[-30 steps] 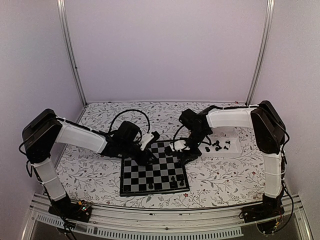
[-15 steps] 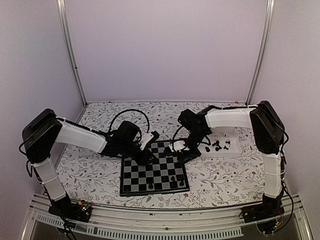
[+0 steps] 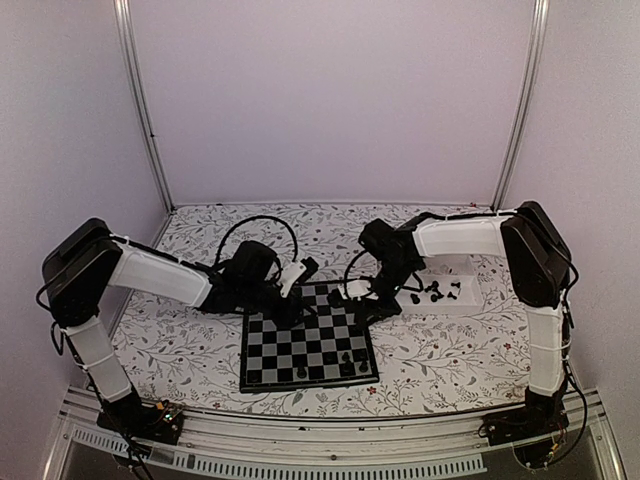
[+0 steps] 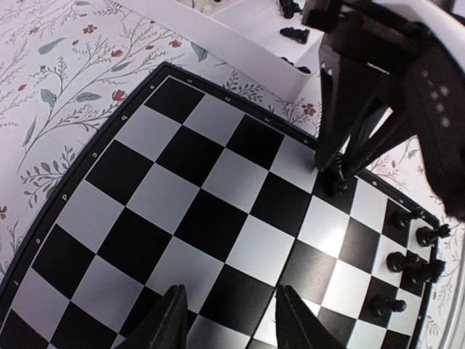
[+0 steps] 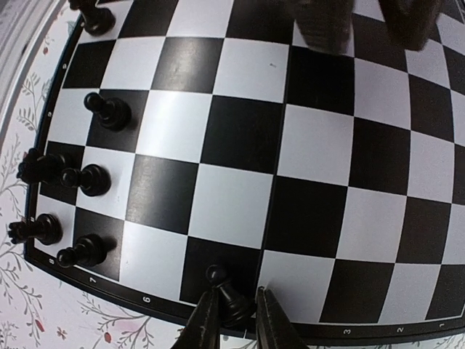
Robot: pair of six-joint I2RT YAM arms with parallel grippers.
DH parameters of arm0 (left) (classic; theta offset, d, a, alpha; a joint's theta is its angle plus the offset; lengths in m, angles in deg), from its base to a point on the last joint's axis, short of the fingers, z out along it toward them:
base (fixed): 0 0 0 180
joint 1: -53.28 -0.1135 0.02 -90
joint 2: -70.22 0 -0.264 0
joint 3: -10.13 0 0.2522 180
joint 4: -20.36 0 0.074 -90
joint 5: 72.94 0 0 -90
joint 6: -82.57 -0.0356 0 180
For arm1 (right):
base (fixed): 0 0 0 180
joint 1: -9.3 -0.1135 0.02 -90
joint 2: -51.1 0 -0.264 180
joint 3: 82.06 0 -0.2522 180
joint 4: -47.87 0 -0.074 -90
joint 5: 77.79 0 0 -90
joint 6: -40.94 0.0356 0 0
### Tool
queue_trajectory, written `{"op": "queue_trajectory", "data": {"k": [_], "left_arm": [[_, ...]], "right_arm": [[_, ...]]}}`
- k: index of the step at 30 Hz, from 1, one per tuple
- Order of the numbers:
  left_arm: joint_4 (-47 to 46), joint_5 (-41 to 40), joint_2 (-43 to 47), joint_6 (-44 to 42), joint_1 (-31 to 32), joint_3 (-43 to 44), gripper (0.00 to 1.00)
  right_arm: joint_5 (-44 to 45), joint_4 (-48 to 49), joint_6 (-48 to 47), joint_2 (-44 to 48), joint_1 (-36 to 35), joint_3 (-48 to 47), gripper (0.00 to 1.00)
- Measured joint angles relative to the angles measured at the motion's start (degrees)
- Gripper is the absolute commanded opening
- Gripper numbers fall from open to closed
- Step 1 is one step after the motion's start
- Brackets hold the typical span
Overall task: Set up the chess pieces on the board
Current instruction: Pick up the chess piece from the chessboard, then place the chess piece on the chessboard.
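- Grip: the right gripper (image 5: 234, 323) has its two dark fingers pinched on the base of a small black plastic pawn (image 5: 227, 292). The pawn is tipped over between the jaws on an edge square of the flat black-and-grey checked chessboard (image 5: 240, 156). I judge the low hold is meant to bring it upright while it is set square.
- The left gripper (image 4: 232, 323) hovers over mid-board with its jaws parted and nothing between them, likely waiting its turn. The right fingers are off to its right.
- To one side of the right jaws, several more small black chess pieces (image 5: 91, 179) stand along the border rows, near the pawn but not touching it.
- Just behind the right jaws run the board's thin black border and then the floral tablecloth (image 5: 14, 298). The squares ahead are bare, so open room lies forward and upward.
- Beyond the right gripper, seen from the left jaws, sits the shallow white tray (image 4: 247, 22) of loose pieces.
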Motion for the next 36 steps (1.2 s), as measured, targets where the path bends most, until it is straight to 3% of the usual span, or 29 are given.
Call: {"op": "queue_trajectory", "data": {"k": [9,16,36], "left_arm": [[-12.98,0.94,7.08,-0.76,2.91,-8.28,0.42],[-17.99,-0.17,6.80,-4.20,7.19,-7.82,0.44],[-17.64,-0.59,-1.05,-9.70,9.01,0.90,0.41]], "right_arm": [[-15.45,0.96,9.79,-0.09,5.86,-0.04,0.19],[-24.00,1.33,14.84,-1.20,6.80,-0.35,0.19],[-31.54,-0.15,16.83,-2.01,6.75,-1.97,0.20]]}}
